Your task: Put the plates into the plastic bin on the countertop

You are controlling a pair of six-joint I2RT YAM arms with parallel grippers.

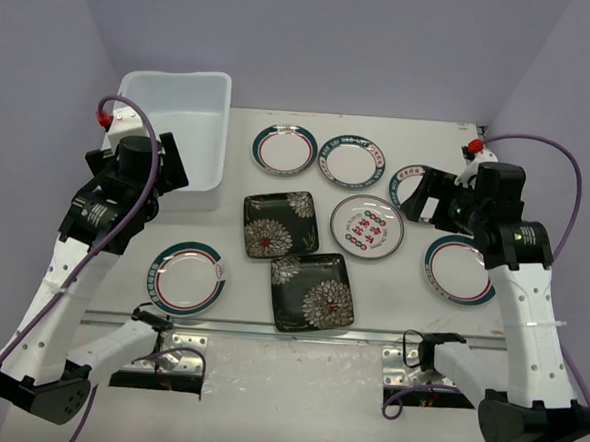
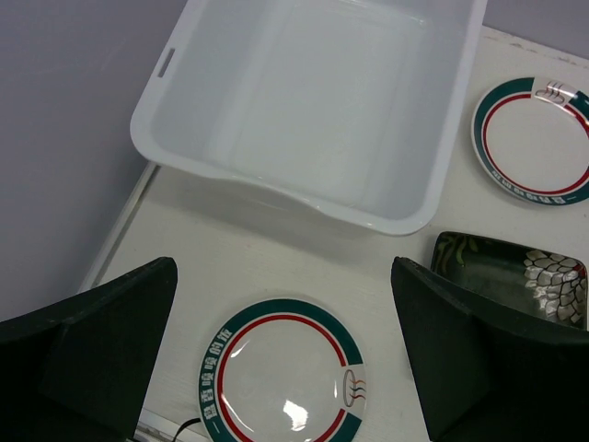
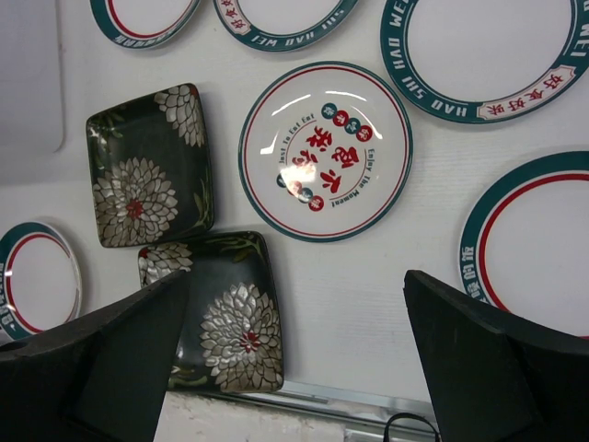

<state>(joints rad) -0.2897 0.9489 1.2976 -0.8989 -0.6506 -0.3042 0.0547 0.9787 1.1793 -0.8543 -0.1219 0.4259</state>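
Your top view looks down from above and behind the arms [image 1: 519, 295] over the whole countertop [image 1: 400, 310]. Your left wrist view faces the bin [image 2: 304, 101] closely; your right wrist view hangs above the plates [image 3: 325, 150]. Both share one square black plate [image 3: 147, 166].

— How is the light?
— Bright and even, coming from above. Shadows on the countertop [image 1: 430, 139] are soft and faint.
— Any glare?
— Small white highlights on the round plate [image 2: 281, 387] in the left wrist view and on the lettered plate [image 3: 324, 149] in the right wrist view. The black plates [image 3: 147, 166] carry a dull sheen.
— Sharpness?
— The top view is crisp. Both wrist views are sharp on the table, but the near fingers [image 2: 87, 354] are dark, with little detail.
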